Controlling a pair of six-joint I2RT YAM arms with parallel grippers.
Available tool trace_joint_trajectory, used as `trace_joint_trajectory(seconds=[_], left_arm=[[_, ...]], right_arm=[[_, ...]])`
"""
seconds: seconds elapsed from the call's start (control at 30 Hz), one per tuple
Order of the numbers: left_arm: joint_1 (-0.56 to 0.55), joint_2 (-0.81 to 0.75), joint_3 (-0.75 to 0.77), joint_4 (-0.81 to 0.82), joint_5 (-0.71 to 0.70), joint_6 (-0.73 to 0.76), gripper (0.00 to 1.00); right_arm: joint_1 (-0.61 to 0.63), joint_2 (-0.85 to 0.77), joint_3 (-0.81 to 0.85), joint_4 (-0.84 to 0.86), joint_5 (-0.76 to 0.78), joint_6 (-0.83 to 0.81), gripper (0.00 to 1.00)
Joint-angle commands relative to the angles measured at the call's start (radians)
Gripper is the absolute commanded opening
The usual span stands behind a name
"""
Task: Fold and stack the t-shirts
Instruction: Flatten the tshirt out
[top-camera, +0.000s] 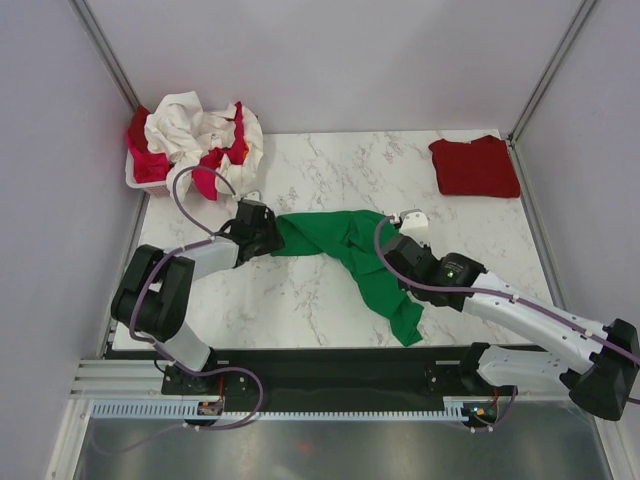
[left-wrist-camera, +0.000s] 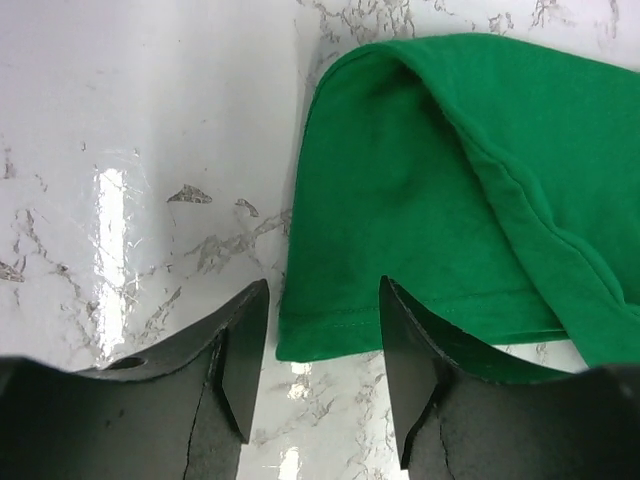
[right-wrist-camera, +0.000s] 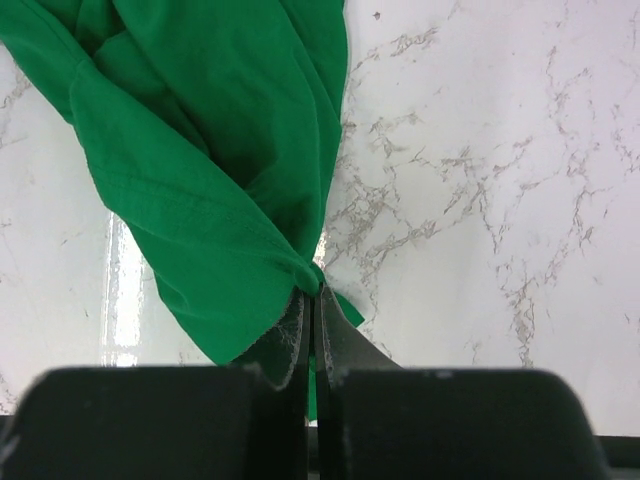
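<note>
A bright green t-shirt (top-camera: 352, 252) lies crumpled across the middle of the marble table. My left gripper (top-camera: 262, 238) is open at its left end; in the left wrist view the hemmed edge (left-wrist-camera: 400, 320) lies just ahead of the gap between the fingers (left-wrist-camera: 325, 365). My right gripper (top-camera: 398, 248) is shut on a bunched fold of the green t-shirt (right-wrist-camera: 210, 190), pinched at the fingertips (right-wrist-camera: 316, 300). A folded dark red t-shirt (top-camera: 474, 166) lies at the far right. Cream-white (top-camera: 190, 128) and pinkish red (top-camera: 208, 180) shirts are heaped in the basket.
The white plastic basket (top-camera: 136, 180) stands at the far left corner of the table. Grey walls enclose the table on the left, back and right. A black strip with the arm bases runs along the near edge (top-camera: 330, 368).
</note>
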Motion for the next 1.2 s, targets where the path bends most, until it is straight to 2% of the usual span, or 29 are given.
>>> trace_joint_trajectory(seconds=[0.0, 0.07, 0.1, 0.17, 0.27, 0.33, 0.43, 0.53, 0.7, 0.8, 0.97, 1.17], left_arm=[[-0.015, -0.023, -0.056, 0.006, 0.021, -0.048, 0.57], [-0.018, -0.010, -0.072, 0.027, 0.038, -0.039, 0.45], [-0.018, -0.004, -0.072, 0.029, 0.044, -0.033, 0.22], [-0.019, 0.009, -0.070, 0.031, 0.065, -0.031, 0.02], [-0.022, -0.009, -0.069, 0.032, 0.072, -0.023, 0.02], [-0.022, -0.077, -0.056, 0.032, 0.072, -0.023, 0.02], [-0.022, -0.216, 0.000, -0.107, 0.072, 0.048, 0.02], [-0.029, -0.403, 0.063, -0.214, 0.055, 0.125, 0.02], [-0.061, -0.640, 0.180, -0.330, 0.056, 0.248, 0.02], [-0.067, -0.752, 0.278, -0.429, 0.058, 0.344, 0.02], [-0.068, -0.939, 0.352, -0.453, 0.070, 0.540, 0.02], [-0.067, -1.097, 0.404, -0.469, 0.208, 0.662, 0.02]], right_arm=[[-0.012, 0.011, 0.046, -0.003, 0.003, -0.020, 0.00], [-0.017, 0.021, 0.044, 0.007, 0.000, -0.022, 0.00], [-0.020, 0.024, 0.046, 0.008, -0.003, -0.023, 0.00], [-0.024, 0.031, 0.049, 0.013, -0.001, -0.026, 0.00], [-0.035, 0.034, 0.056, 0.017, 0.002, -0.034, 0.00], [-0.061, 0.033, 0.064, 0.022, 0.009, -0.040, 0.00], [-0.116, 0.021, 0.115, 0.030, 0.008, -0.062, 0.00], [-0.156, -0.002, 0.231, 0.028, 0.009, -0.098, 0.00], [-0.170, -0.059, 0.487, -0.003, 0.118, -0.169, 0.00], [-0.170, -0.110, 0.602, -0.026, 0.170, -0.201, 0.00], [-0.170, -0.269, 0.691, -0.018, 0.226, -0.232, 0.00], [-0.168, -0.419, 0.744, -0.007, 0.203, -0.282, 0.00]])
